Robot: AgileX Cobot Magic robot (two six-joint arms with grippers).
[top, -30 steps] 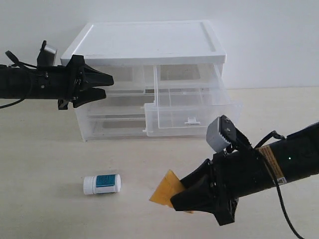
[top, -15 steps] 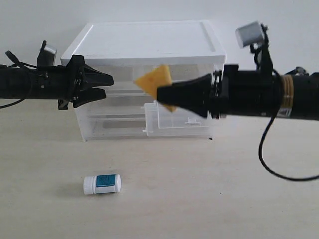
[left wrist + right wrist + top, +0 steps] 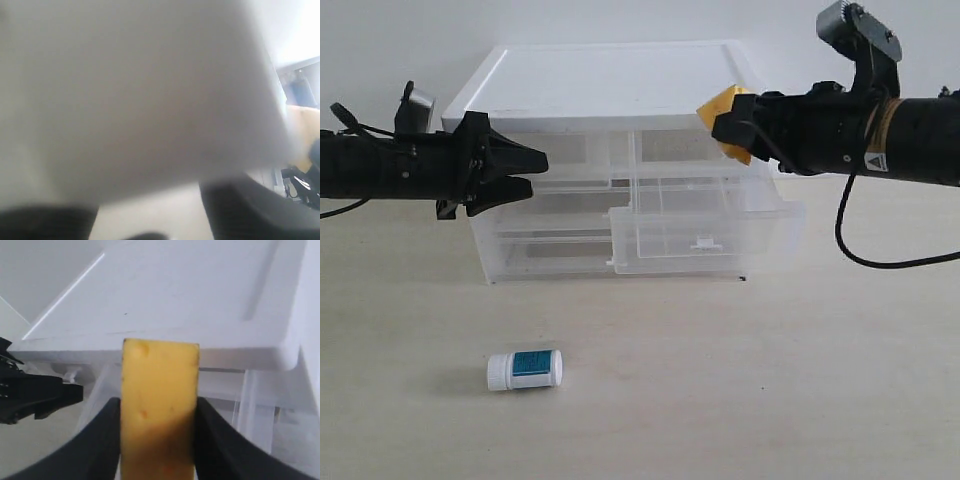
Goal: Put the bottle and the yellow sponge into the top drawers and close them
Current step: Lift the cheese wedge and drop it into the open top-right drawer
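The yellow sponge (image 3: 727, 110) is held in the air at the cabinet's top right corner, with my right gripper (image 3: 732, 128) shut on it. It hangs above the right top drawer (image 3: 760, 232), which is pulled out. In the right wrist view the sponge (image 3: 159, 390) stands between the two dark fingers (image 3: 102, 440), in front of the white cabinet top (image 3: 200, 295). The bottle (image 3: 525, 369) lies on its side on the table, front left. My left gripper (image 3: 533, 171) hovers open at the cabinet's left edge, level with the left top drawer (image 3: 570, 160). The left wrist view is a white blur.
The white-topped cabinet (image 3: 620, 85) stands at the back centre with two full-width lower drawers (image 3: 550, 245) pushed in. The pulled-out drawer juts toward the front. A black cable (image 3: 850, 250) hangs from the right arm.
My right gripper lifted the sponge off the table, swung it up in front of the cabinet, then drew back right to the cabinet's top right corner. The left arm and bottle stayed put.
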